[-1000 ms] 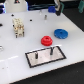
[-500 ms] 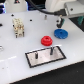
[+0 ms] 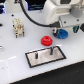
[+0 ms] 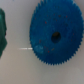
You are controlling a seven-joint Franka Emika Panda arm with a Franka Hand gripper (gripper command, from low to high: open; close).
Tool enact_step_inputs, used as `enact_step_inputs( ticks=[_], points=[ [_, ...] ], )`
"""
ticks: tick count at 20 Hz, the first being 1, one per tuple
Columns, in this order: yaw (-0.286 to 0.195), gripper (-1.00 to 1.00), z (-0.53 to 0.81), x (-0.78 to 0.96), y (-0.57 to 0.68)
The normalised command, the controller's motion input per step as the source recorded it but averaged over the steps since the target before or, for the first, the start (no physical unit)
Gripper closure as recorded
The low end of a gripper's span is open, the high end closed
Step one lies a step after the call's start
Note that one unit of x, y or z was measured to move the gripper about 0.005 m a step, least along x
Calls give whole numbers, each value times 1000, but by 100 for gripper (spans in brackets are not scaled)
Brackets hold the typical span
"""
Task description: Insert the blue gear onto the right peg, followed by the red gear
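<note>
The blue gear [image 3: 63, 34] lies flat on the white table at the exterior view's right, and it fills most of the wrist view [image 4: 56, 35] with its centre hole showing. My gripper [image 3: 62, 30] hangs just above it and looks open, with a dark finger [image 3: 56, 31] beside the gear's rim. To the left of the blue one lies the red gear [image 3: 46, 40]. In front of both sits the grey black-rimmed plate [image 3: 45, 59], carrying the right peg [image 3: 50, 50] and a second peg [image 3: 36, 56]. One finger shows in the wrist view.
A beige block-like object [image 3: 18, 27] stands at the exterior view's left. A blue box [image 3: 35, 5] sits at the back. The arm's white body [image 3: 65, 11] looms over the right rear. A dark green shape [image 4: 2, 32] shows at the wrist view's edge.
The arm has come down from the back right, and its gripper is now close over the blue gear. Neither gear nor the plate has moved.
</note>
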Motion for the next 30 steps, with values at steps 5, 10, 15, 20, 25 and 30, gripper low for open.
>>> enact_step_inputs(
  ticks=[5, 10, 15, 20, 25, 30],
  points=[
    [0, -100, -299, -347, -114],
    [0, 100, -155, -363, -63],
    [0, 100, -97, -348, -19],
    [0, 100, -75, -302, -5],
    [0, 100, -63, -279, -5],
    [0, 100, 159, -63, -52]
  ],
)
